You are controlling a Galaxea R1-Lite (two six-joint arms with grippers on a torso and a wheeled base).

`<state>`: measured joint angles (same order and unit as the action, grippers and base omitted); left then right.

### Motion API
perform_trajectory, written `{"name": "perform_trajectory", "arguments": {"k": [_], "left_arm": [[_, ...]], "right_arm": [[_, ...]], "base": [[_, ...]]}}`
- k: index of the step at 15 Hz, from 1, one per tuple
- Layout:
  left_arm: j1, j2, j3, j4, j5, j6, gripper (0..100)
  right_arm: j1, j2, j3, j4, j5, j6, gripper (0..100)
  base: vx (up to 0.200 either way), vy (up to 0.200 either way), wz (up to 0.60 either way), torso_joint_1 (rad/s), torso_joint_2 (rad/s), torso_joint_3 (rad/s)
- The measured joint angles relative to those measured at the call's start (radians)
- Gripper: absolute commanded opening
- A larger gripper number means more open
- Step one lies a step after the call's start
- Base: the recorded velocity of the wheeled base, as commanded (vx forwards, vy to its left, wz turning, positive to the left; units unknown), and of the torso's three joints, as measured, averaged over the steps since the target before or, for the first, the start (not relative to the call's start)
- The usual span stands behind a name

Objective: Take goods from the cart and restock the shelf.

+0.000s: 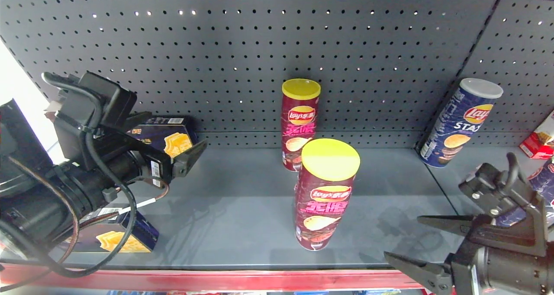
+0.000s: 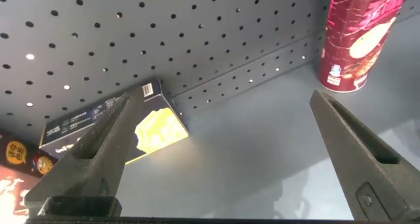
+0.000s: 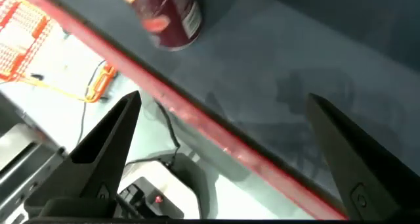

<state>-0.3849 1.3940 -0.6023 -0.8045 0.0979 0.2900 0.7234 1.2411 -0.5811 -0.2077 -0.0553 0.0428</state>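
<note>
Two maroon chip cans with yellow lids stand upright on the grey shelf [image 1: 225, 217]: one at the back [image 1: 299, 124], one nearer the front edge [image 1: 323, 197]. My left gripper [image 1: 173, 143] hangs open and empty over the shelf's left part, beside a dark blue snack box [image 1: 166, 136]. In the left wrist view the gripper [image 2: 222, 99] faces that box [image 2: 131, 125], with the back can [image 2: 354, 40] farther off. My right gripper [image 1: 402, 238] is open and empty at the shelf's front right, apart from the front can. In the right wrist view it [image 3: 223, 98] straddles the red shelf edge [image 3: 197, 119], near the front can [image 3: 167, 14].
A blue chip can [image 1: 458, 126] stands upright by the pegboard [image 1: 242, 48] at the back right. A second dark blue box [image 1: 117, 236] lies at the front left. A red box [image 1: 539, 141] sits far right. An orange cart [image 3: 26, 33] shows below the shelf.
</note>
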Motion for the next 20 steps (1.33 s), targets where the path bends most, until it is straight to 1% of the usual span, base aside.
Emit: {"name": "perform_trajectory", "arguments": {"k": [4, 7, 12, 20], "left_arm": [[0.0, -0.001, 0.003, -0.006, -0.011, 0.0, 100], [0.006, -0.001, 0.027, -0.043, -0.022, 0.001, 100], [0.031, -0.001, 0.035, -0.044, -0.037, 0.001, 100], [0.033, -0.001, 0.036, -0.043, -0.037, 0.001, 100]], "right_arm": [[-0.014, 0.135, -0.124, 0.0, -0.043, 0.002, 100], [-0.027, 0.212, -0.19, 0.0, -0.044, 0.001, 100], [-0.02, 0.312, -0.272, -0.004, -0.044, -0.004, 100], [-0.012, 0.353, -0.29, -0.022, -0.044, -0.005, 100]], "base": [[0.0, 0.0, 0.0, 0.0, 0.0, 0.0], [0.0, 0.0, 0.0, 0.0, 0.0, 0.0], [0.0, 0.0, 0.0, 0.0, 0.0, 0.0], [0.0, 0.0, 0.0, 0.0, 0.0, 0.0]]}}
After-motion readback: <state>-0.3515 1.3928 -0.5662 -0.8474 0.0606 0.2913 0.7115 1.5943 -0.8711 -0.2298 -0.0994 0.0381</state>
